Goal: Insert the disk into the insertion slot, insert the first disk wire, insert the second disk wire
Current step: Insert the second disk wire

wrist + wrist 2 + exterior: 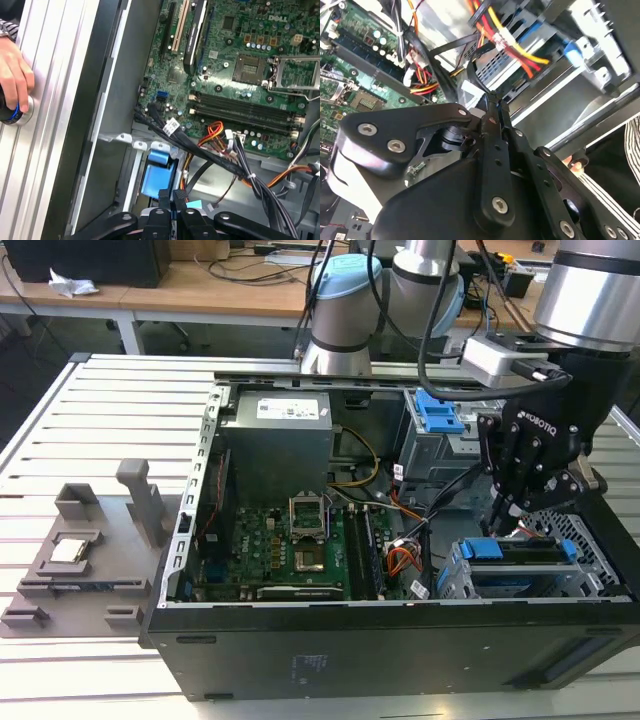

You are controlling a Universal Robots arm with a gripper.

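Closed on 1 black wire connector (479,75), our gripper (507,508) is hovering just above the disk (520,552) sitting in the insertion slot (600,540).

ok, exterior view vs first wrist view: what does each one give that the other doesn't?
Exterior view extras: the grey fixture tray with the processor chip, the power supply, the arm.
First wrist view extras: a person's hand resting on the slatted table beside the case.
Shared: the motherboard, the orange wires, the disk in the insertion slot, and the claw closed on a black wire.
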